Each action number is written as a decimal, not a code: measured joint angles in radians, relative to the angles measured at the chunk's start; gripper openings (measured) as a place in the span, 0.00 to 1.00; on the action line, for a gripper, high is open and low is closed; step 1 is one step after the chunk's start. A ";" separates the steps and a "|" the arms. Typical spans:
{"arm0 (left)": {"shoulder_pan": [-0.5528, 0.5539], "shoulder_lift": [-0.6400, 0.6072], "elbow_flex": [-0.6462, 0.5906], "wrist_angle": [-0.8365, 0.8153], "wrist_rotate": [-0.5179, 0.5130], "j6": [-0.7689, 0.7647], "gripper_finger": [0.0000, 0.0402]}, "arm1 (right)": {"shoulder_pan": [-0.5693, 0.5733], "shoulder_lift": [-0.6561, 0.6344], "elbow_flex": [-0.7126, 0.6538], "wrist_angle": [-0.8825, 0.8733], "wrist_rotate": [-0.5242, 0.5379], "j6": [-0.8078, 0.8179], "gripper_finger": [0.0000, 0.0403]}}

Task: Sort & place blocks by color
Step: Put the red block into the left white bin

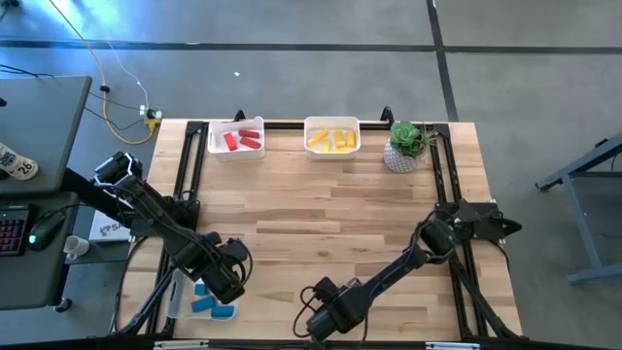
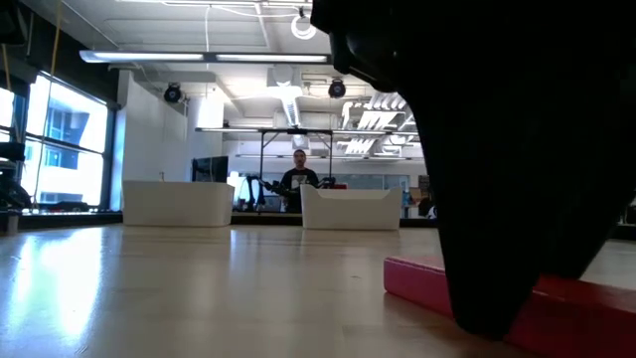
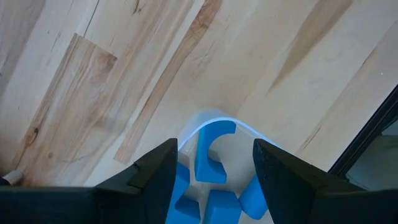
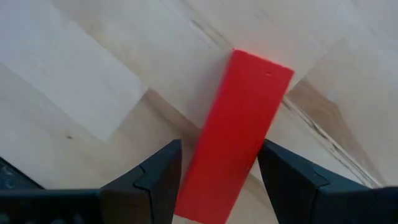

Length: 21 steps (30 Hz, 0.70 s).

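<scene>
wooden table (image 1: 321,204), plant as landmark: small green potted plant (image 1: 406,144) sits at the far right corner. just left of the plant along the far edge is a white bin (image 1: 332,137) with yellow blocks (image 1: 330,141) in it, and further left from the plant another white bin (image 1: 236,139) with red blocks (image 1: 245,139).

well away from the plant, at the near left edge, a clear bin (image 1: 199,301) holds blue blocks (image 1: 212,303). left gripper (image 1: 228,275) hangs right over that bin, fingers part open with nothing between them; left wrist view shows a blue arch block (image 3: 212,152) and other blue pieces under the open fingers (image 3: 155,174), inside the bin's rounded rim.

right gripper (image 1: 326,313) is at the near edge, across the table from the plant, low over a red block (image 4: 239,134) lying flat on the wood. fingers stand apart on either side of the bar's near end (not visibly pressing it, gaps show on both sides), so open around it, not holding. in the low view the right arm's dark bulk fills most of the right side and hides the middle of the red bar (image 2: 422,283), which rests on the table.

beyond the table in the low view: a person (image 2: 299,179) standing far back in the room between the two bins, ceiling lights, windows at left. floor left of the table has a desk with keyboard (image 1: 12,233) and yellow cable (image 1: 121,122).
</scene>
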 joint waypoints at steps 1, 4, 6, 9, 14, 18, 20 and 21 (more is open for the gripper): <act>0.000 0.000 0.000 0.000 0.000 0.000 0.49 | 0.002 0.003 0.000 0.004 0.000 0.000 0.49; 0.000 0.000 0.000 0.000 -0.002 0.000 0.49 | 0.007 0.008 0.000 0.002 0.000 0.000 0.49; 0.000 0.000 0.000 0.001 -0.004 0.000 0.49 | 0.012 0.008 0.000 -0.002 0.001 0.000 0.49; 0.000 0.000 0.000 0.001 -0.006 0.000 0.49 | 0.016 0.008 0.000 -0.006 0.008 -0.001 0.49; 0.000 0.000 0.000 0.002 -0.007 0.000 0.49 | 0.018 0.012 0.001 -0.029 0.005 -0.008 0.41; 0.000 0.000 0.000 0.002 -0.011 0.000 0.49 | 0.018 0.017 0.004 -0.041 0.005 -0.029 0.32; 0.000 0.000 0.000 0.003 -0.014 0.000 0.49 | 0.019 0.017 0.004 -0.041 0.005 -0.049 0.28; 0.000 0.000 0.000 0.003 -0.015 0.000 0.49 | 0.019 0.017 0.004 -0.040 0.005 -0.053 0.27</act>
